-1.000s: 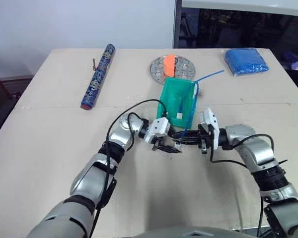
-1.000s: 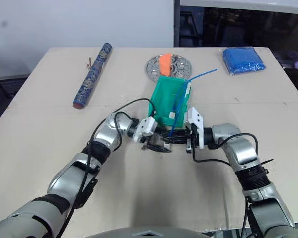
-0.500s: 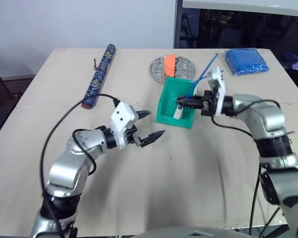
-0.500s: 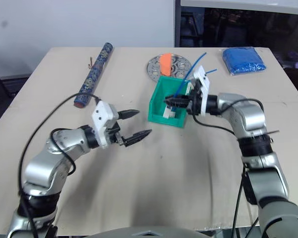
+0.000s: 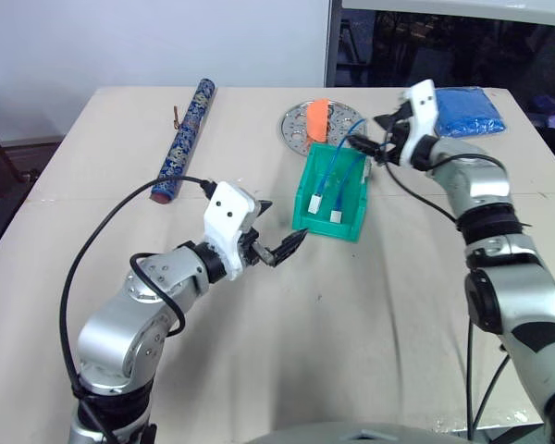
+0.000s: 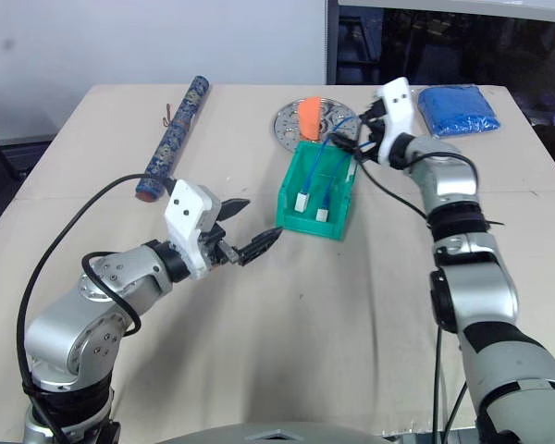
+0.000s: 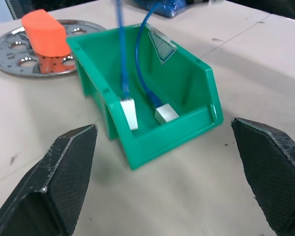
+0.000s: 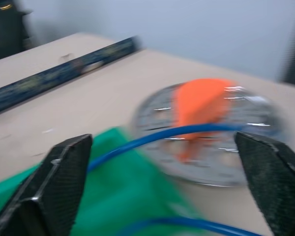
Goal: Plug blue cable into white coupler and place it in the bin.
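The teal-green bin [image 5: 326,225] stands mid-table. Inside it the blue cable [image 7: 122,59] ends in the white coupler [image 5: 313,205], which rests on the bin floor near the front lip. A twin blue cable with its own white block [image 5: 336,215] lies right beside it. My right gripper [image 5: 381,139] hovers open at the bin's far right corner. A blue cable crosses between its spread fingers in the right wrist view without being gripped. My left gripper [image 5: 279,228] stands open and empty, just left of the bin's front.
A perforated metal plate [image 5: 344,122] with an orange block [image 5: 316,117] sits right behind the bin. A blue folded cloth [image 5: 469,111] lies at the far right. At the far left lies a dark-blue patterned roll [image 5: 183,139].
My right gripper carried the cable over the bin, opened and drew back past its far right corner, leaving cable and coupler inside. My left gripper let go earlier and pulled back left.
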